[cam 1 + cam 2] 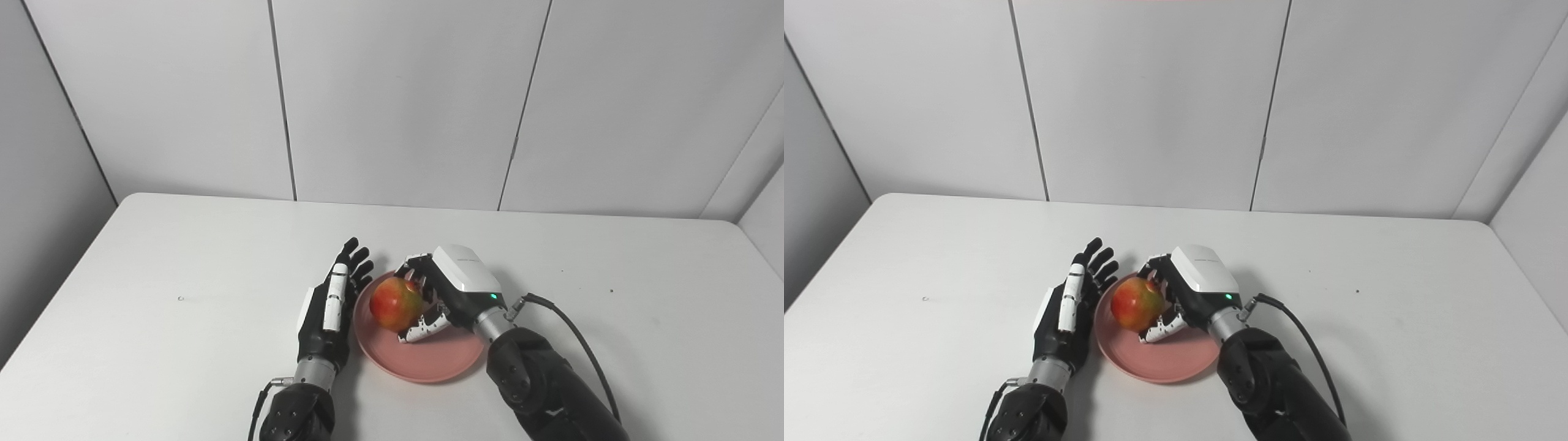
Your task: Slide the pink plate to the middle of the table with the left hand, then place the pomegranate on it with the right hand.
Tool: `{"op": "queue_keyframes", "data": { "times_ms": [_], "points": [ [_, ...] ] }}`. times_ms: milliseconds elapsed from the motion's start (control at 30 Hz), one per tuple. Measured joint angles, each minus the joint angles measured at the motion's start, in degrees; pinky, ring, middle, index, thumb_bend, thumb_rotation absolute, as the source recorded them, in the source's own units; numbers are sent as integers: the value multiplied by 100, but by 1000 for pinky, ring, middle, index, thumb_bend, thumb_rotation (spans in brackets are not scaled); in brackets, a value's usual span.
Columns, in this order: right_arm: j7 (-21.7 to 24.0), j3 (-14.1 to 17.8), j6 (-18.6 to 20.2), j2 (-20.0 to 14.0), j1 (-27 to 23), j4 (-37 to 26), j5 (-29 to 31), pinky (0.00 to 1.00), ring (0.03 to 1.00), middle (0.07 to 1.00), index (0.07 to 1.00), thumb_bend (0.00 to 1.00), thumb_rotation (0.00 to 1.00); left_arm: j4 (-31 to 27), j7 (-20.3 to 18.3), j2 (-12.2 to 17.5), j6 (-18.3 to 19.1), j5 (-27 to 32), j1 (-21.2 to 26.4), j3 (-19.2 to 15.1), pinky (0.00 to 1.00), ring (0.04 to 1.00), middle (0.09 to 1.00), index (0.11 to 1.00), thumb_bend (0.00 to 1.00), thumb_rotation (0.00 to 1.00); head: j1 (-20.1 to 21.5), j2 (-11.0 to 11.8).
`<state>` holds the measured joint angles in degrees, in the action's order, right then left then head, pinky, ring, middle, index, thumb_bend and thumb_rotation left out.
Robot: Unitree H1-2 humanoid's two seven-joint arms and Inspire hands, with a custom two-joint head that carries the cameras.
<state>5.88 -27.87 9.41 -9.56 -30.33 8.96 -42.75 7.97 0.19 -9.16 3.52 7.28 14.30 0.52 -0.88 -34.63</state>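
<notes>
The right robot hand (444,294) grasps the pomegranate (396,304) over the plate (422,358) on the desk (153,294). The left robot hand (331,303) is released, fingers straight, just left of the plate. The right eye view shows its fingertips (1107,271) meeting the rim more clearly.

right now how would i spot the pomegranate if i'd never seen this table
On the white table, find the pink plate near the front middle. The pomegranate is the round red-yellow fruit over it, held in the right robot hand.
</notes>
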Motion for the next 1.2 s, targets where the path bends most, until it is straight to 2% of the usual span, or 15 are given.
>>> {"op": "queue_keyframes", "data": {
  "times_ms": [100, 200, 233, 267, 333, 400, 433, 500, 533, 600, 933, 1200],
  "points": [
    [10, 4, 1, -31, 37, -79, -88, 302, 387, 436, 530, 524, 0, 2, 0, 0, -6, -2, 0, 3, 918, 912, 925, 914, 402, 1000, 0, 0],
    [71, 18, 4, -46, 95, -184, -139, 367, 468, 467, 515, 528, 2, 2, 0, 0, -7, -1, 0, 5, 915, 911, 923, 913, 402, 1000, 9, -9],
    [94, 27, 6, -47, 107, -207, -150, 391, 498, 552, 502, 524, 84, 2, 0, 0, -7, -2, 0, 5, 912, 910, 921, 911, 402, 1000, 9, -9],
    [149, 35, 15, -50, 118, -240, -166, 374, 482, 566, 598, 693, 116, 2, 1, 0, -7, -2, 0, 6, 910, 908, 920, 909, 402, 1000, 9, -9],
    [324, 37, 71, -73, 145, -373, -223, 348, 454, 557, 678, 801, 166, 2, 3, 0, -6, -8, 0, 11, 906, 905, 917, 906, 403, 1000, 9, -9],
    [520, 38, 145, -89, 176, -453, -266, 443, 557, 648, 723, 868, 201, 0, 7, 0, -4, -14, 0, 14, 905, 903, 916, 905, 402, 1000, 18, -9],
    [582, 40, 172, -100, 201, -515, -299, 526, 637, 713, 746, 898, 219, 0, 7, 0, -3, -14, 0, 15, 905, 902, 916, 905, 401, 1000, 18, -9],
    [725, 52, 214, -114, 225, -609, -340, 569, 678, 747, 758, 913, 228, -1, 12, 0, -3, -14, -1, 13, 905, 902, 916, 906, 400, 1000, 18, -9],
    [760, 70, 228, -115, 225, -625, -347, 624, 729, 791, 786, 933, 254, -1, 13, 0, -3, -14, -1, 13, 903, 900, 915, 905, 399, 1000, 35, -9],
    [855, 111, 289, -126, 227, -682, -356, 655, 758, 816, 810, 951, 274, -1, 12, 0, -4, -14, -1, 14, 901, 897, 914, 904, 398, 1000, 35, -9],
    [1013, 269, 336, -136, 241, -806, -351, 694, 801, 855, 862, 1000, 370, -2, 13, 8, 1, -18, -1, 29, 899, 895, 911, 904, 410, 1000, 70, -18],
    [1179, 404, 401, -133, 251, -967, -329, 731, 829, 868, 874, 1000, 397, -16, 12, 13, 15, -16, -6, 37, 907, 901, 916, 906, 415, 1000, 88, -18]
  ]
}}
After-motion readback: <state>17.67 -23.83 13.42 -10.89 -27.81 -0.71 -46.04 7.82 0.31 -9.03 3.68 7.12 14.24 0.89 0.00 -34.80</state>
